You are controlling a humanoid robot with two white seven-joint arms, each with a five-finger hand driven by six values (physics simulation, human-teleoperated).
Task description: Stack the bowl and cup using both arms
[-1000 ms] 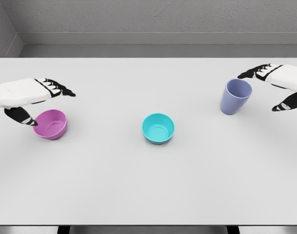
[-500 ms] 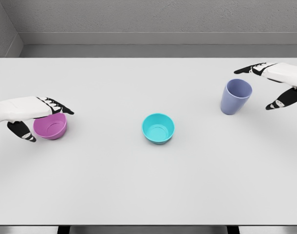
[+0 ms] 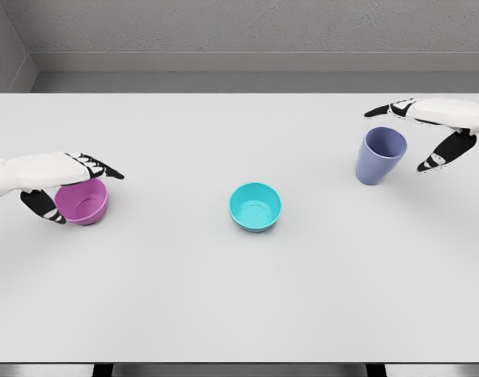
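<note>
Pink bowl sits at the left of the white worktop, and the left hand is draped over its rim, fingers lying across the far lip and the thumb low on the left wall. Whether that pinch actually bites I cannot tell; it looks loose. If the hand lifts with the thumb only brushing the wall, the light bowl could tip or skid right instead of rising. The teal bowl waits upright at the middle, untouched.

Over at the right, the lilac cup stands upright with the right hand spread apart around it, fingers past the far rim, thumb hanging to its right, nothing gripped. A tall cup like that topples easily: a closing thumb that lands first would push it left and over. Both arms heading for the middle together also risks a clash above the teal bowl.
</note>
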